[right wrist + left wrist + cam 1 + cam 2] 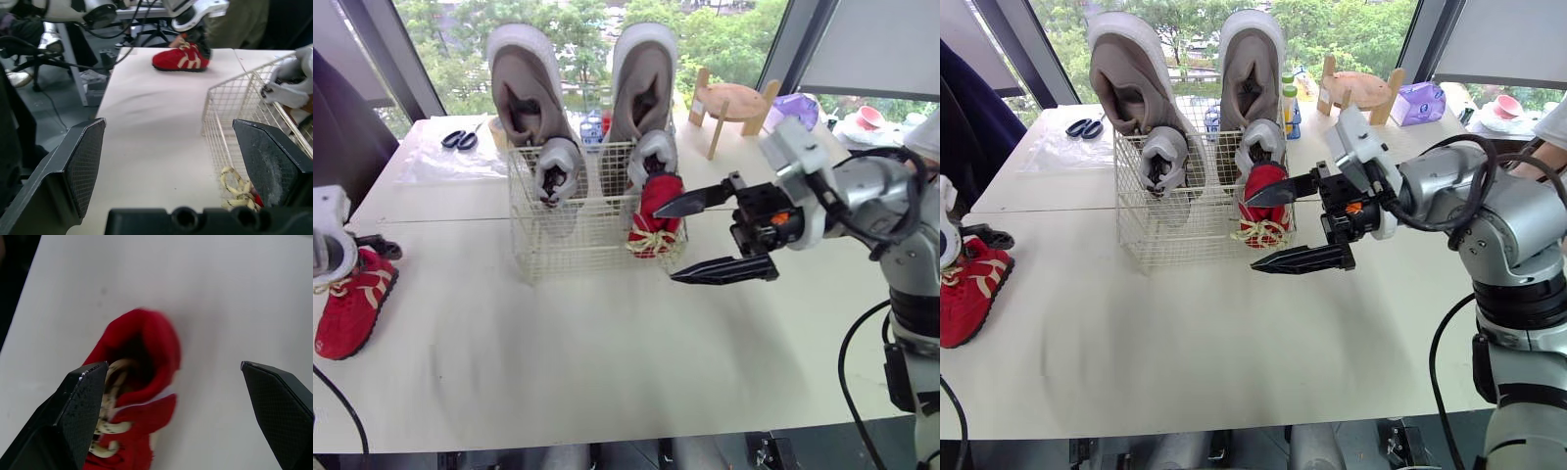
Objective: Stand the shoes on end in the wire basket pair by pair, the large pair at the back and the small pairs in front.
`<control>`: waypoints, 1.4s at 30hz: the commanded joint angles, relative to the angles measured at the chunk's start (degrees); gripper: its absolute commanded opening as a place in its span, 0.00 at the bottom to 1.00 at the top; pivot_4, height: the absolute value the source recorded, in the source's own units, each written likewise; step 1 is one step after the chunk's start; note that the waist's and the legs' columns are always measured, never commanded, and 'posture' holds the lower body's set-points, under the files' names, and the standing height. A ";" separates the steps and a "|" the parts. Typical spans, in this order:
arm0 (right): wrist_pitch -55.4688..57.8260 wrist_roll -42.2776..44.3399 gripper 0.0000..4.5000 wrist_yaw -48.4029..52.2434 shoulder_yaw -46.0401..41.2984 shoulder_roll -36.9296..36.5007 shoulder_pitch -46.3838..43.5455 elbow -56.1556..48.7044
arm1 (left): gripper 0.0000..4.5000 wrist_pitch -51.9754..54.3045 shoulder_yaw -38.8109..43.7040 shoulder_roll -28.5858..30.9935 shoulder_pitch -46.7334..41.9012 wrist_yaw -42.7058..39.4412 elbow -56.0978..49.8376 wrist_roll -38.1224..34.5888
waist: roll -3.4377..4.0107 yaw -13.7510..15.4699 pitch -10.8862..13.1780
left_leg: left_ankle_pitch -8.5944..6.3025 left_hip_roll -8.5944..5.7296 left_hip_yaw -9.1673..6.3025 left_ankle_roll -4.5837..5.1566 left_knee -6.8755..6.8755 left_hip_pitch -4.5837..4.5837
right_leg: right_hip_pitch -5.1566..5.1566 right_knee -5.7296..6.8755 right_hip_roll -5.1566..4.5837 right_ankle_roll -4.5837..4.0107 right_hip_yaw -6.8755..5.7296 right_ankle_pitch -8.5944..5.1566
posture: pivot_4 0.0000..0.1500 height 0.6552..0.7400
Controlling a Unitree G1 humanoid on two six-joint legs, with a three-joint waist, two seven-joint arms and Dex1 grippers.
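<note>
Though near the table (607, 352) edge, red shoe (352, 304) below wide-spread left gripper (171, 366).

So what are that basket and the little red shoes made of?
The basket looks like thin metal wire in a see-through grid, coated cream or white. The red shoe on the table and its mate in the basket look like soft, matte suede or a synthetic like it, with cream laces; no shine shows.
</note>
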 commanded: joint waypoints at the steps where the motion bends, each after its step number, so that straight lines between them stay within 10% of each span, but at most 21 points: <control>1: 0.34 1.44 1.00 -2.03 -2.62 -0.16 -0.36 -1.97 | 0.88 -4.65 -2.30 -1.25 -3.15 -7.49 8.78 7.03 | -0.02 0.02 -0.02 | 0.00 -0.01 0.02 0.00 0.01 -0.01 | 0.00 -0.01 0.00 0.00 0.00 0.00 | 1.00 1.00; 9: 0.74 2.46 1.00 -4.82 -2.95 0.51 -0.61 -1.96 | 0.02 -16.20 -5.51 -7.46 -12.90 -19.15 27.39 20.14 | -0.08 0.29 -0.06 | 0.00 -0.07 0.09 0.03 0.09 0.00 | 0.06 0.02 -0.02 0.04 -0.01 0.02 | 1.00 1.00; 17: 0.08 1.68 1.00 -6.01 -2.78 0.94 0.12 -1.49 | 0.01 -13.91 -4.25 -5.88 -17.01 -21.67 24.35 27.08 | -0.11 0.47 -0.09 | 0.01 -0.02 0.02 0.05 0.29 0.05 | 0.11 0.30 0.04 0.06 -0.05 0.01 | 1.00 1.00; 27: -4.30 -1.80 1.00 -2.14 0.31 2.93 -1.26 4.63 | 0.01 17.97 29.14 -7.87 -4.85 -8.30 -26.88 15.87 | -0.71 -0.55 -0.06 | -0.06 -0.08 -0.03 0.16 0.43 -0.42 | -0.10 0.08 -0.07 0.36 -0.04 0.18 | 1.00 1.00; 35: -9.26 -7.17 1.00 3.04 3.26 6.16 -5.51 14.50 | 0.01 17.97 57.20 -38.94 -16.25 -1.29 -71.71 -8.12 | -1.11 1.37 -0.15 | 0.09 0.00 -0.43 -0.19 0.59 -0.52 | 0.01 -0.05 -0.10 0.24 -0.27 0.35 | 1.00 1.00; 42: -8.00 -8.62 1.00 3.92 1.57 2.95 -5.95 15.85 | 0.01 10.22 57.23 -55.10 -12.56 5.78 -83.07 -19.54 | -0.99 1.31 -0.15 | 0.22 -0.09 -0.22 -0.38 0.49 -0.33 | 0.01 0.03 -0.03 0.26 -0.20 0.35 | 1.00 1.00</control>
